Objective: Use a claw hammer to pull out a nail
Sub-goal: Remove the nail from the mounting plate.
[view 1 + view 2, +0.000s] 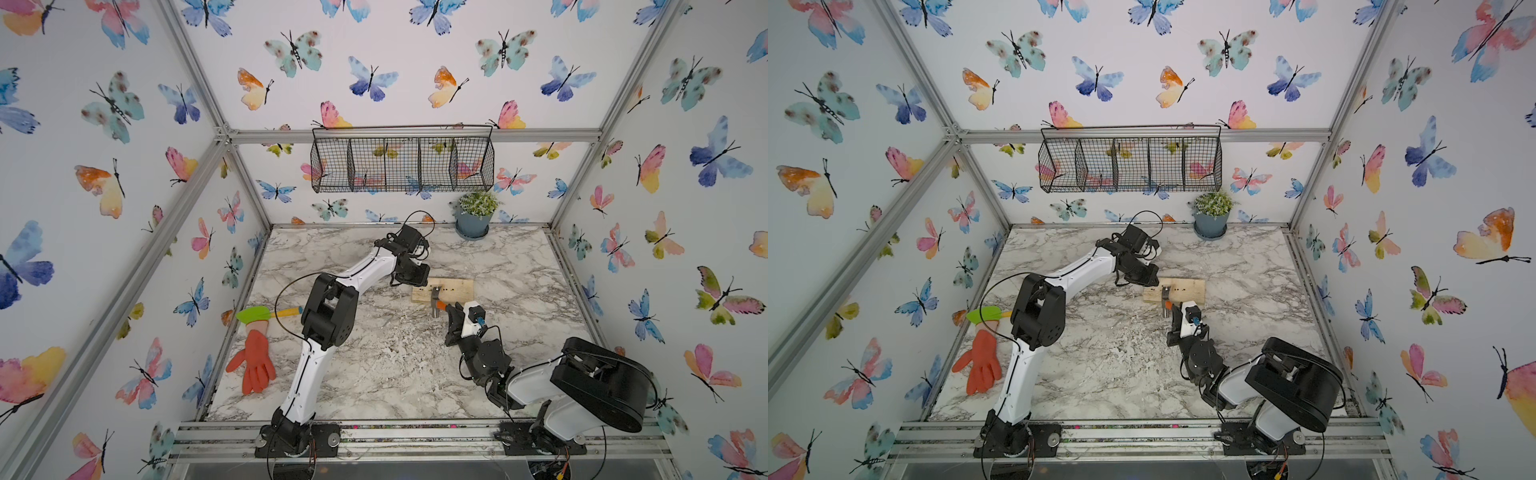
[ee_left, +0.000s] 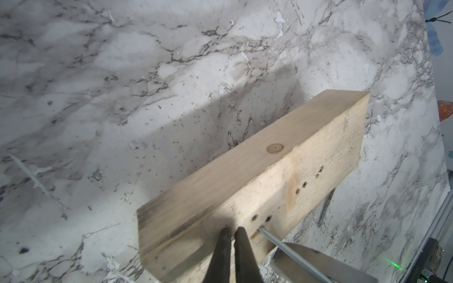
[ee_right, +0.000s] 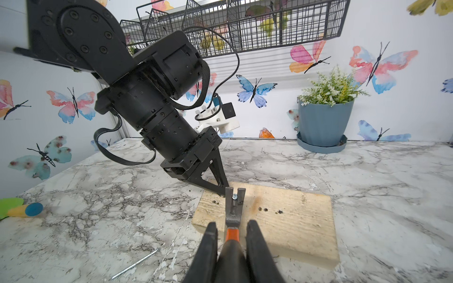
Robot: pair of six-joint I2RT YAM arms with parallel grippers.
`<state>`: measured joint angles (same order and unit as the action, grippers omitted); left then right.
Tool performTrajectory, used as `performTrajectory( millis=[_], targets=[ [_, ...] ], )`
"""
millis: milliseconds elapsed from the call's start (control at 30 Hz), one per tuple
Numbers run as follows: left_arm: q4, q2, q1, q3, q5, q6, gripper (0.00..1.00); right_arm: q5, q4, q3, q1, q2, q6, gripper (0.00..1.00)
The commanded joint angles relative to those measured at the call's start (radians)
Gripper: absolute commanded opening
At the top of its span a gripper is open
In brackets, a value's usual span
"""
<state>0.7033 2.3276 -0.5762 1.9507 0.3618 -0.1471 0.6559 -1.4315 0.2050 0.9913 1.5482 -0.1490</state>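
Observation:
A wooden block (image 1: 455,288) (image 3: 289,220) with several holes lies on the marble table. The nail (image 3: 234,196) stands partly out of the block, and its grey shaft (image 2: 274,241) runs up into the fork of the claw hammer (image 3: 233,210). The hammer's silver head (image 1: 435,296) (image 1: 1166,296) rests on the block near its left end. My right gripper (image 3: 232,223) (image 1: 451,313) is shut on the hammer's black handle just behind the orange neck. My left gripper (image 2: 232,230) (image 3: 224,192) is shut, holding nothing, its tips pressed on the block's top beside the nail.
A loose nail (image 3: 137,263) lies on the table in front of the block. An orange glove (image 1: 253,365) and a green and yellow toy (image 1: 266,313) lie at the left edge. A potted plant (image 1: 473,220) stands at the back under a wire basket (image 1: 401,160).

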Motion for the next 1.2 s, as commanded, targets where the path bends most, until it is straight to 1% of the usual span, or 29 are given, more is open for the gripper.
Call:
performTrajectory(
  millis=[0,100,167,233,333,367,433,467,500,600,733,800,833,933,1000,1067,1133,1167],
  targets=[
    [0.186,0.233,0.024,-0.119,-0.270,0.019,0.10,-0.035,0.165,-0.063,0.046,0.045,-0.121,0.03],
    [0.186,0.232,0.024,-0.120,-0.270,0.020,0.10,-0.035,0.153,-0.057,0.053,0.063,-0.113,0.03],
    [0.186,0.233,0.024,-0.118,-0.270,0.020,0.10,-0.021,0.115,-0.053,0.062,0.062,-0.075,0.03],
    [0.186,0.233,0.024,-0.118,-0.270,0.023,0.10,0.007,0.118,-0.024,0.071,0.030,0.008,0.03],
    [0.186,0.233,0.024,-0.118,-0.267,0.023,0.10,0.003,0.186,0.059,0.072,-0.067,0.157,0.03],
    [0.186,0.232,0.024,-0.119,-0.270,0.023,0.10,-0.001,0.233,0.104,0.072,-0.113,0.216,0.03],
    [0.186,0.233,0.024,-0.116,-0.270,0.023,0.10,-0.013,0.378,0.199,0.070,-0.200,0.260,0.03],
    [0.186,0.233,0.022,-0.116,-0.270,0.024,0.10,-0.022,0.397,0.234,0.068,-0.229,0.305,0.03],
    [0.186,0.233,0.021,-0.116,-0.272,0.025,0.10,-0.022,0.382,0.250,0.068,-0.245,0.354,0.03],
    [0.185,0.233,0.019,-0.113,-0.273,0.027,0.10,-0.020,0.353,0.270,0.066,-0.235,0.414,0.03],
    [0.188,0.238,0.019,-0.102,-0.271,0.030,0.10,-0.012,0.306,0.215,0.057,-0.154,0.323,0.03],
    [0.190,0.240,0.019,-0.101,-0.272,0.033,0.10,0.001,0.246,0.186,0.056,-0.108,0.297,0.03],
    [0.191,0.240,0.019,-0.099,-0.274,0.032,0.10,0.013,0.244,0.180,0.056,-0.101,0.283,0.03],
    [0.194,0.243,0.019,-0.095,-0.274,0.032,0.10,0.025,0.325,0.176,0.056,-0.089,0.213,0.03],
    [0.196,0.245,0.019,-0.092,-0.276,0.032,0.11,0.028,0.312,0.142,0.056,-0.061,0.153,0.03],
    [0.198,0.247,0.019,-0.091,-0.277,0.034,0.11,0.033,0.311,0.099,0.056,-0.036,0.057,0.03],
    [0.199,0.247,0.019,-0.091,-0.279,0.035,0.12,-0.002,0.304,0.069,0.060,-0.011,0.012,0.03],
    [0.199,0.249,0.019,-0.089,-0.278,0.037,0.13,0.009,0.306,0.058,0.065,0.000,-0.015,0.03]
  ],
)
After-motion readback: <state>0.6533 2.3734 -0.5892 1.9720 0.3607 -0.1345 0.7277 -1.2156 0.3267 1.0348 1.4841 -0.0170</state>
